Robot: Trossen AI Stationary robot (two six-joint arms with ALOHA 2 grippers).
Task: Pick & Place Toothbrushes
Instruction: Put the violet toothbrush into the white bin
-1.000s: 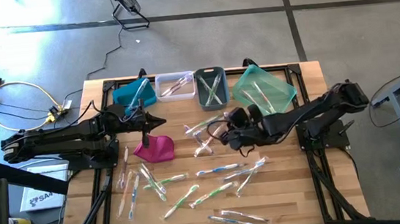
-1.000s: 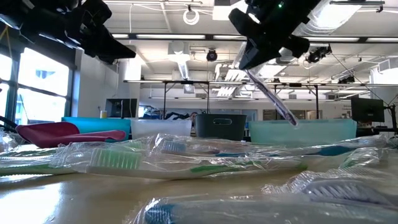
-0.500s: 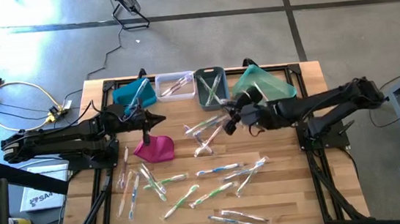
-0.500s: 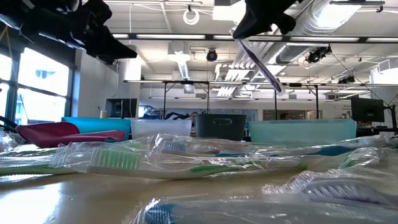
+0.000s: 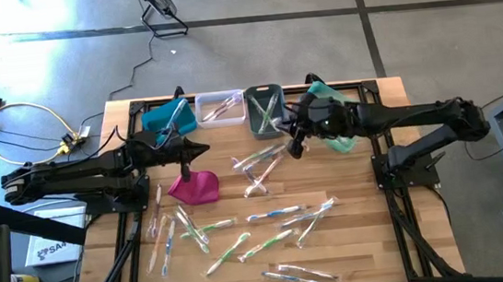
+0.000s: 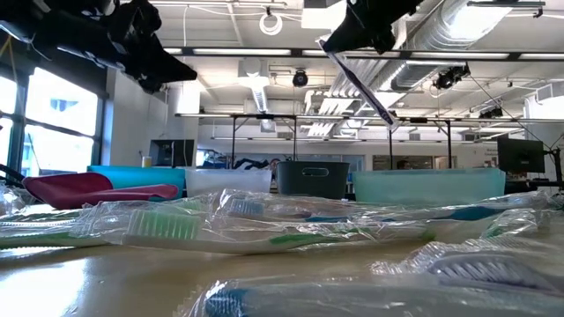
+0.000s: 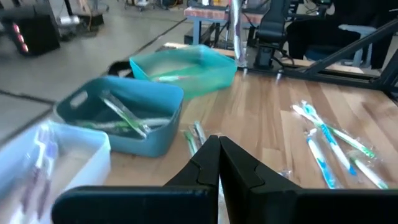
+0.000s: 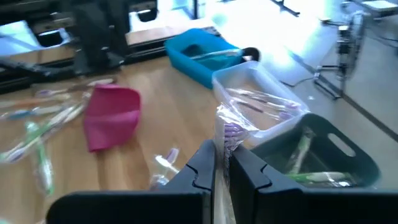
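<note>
Nearest me, loose toothbrushes (image 5: 268, 215) lie scattered on the table. My left gripper (image 5: 199, 149) waits clenched, empty, by the magenta pouch (image 5: 193, 185). My right gripper (image 5: 294, 143) has carried its wrapped toothbrush (image 6: 361, 86) farther, clamped, lifting it high above the table.

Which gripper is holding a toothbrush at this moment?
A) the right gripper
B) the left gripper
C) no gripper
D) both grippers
A: the right gripper is shut on a wrapped toothbrush that hangs above the table near the bins, while the left gripper is shut with nothing between its fingers.
</note>
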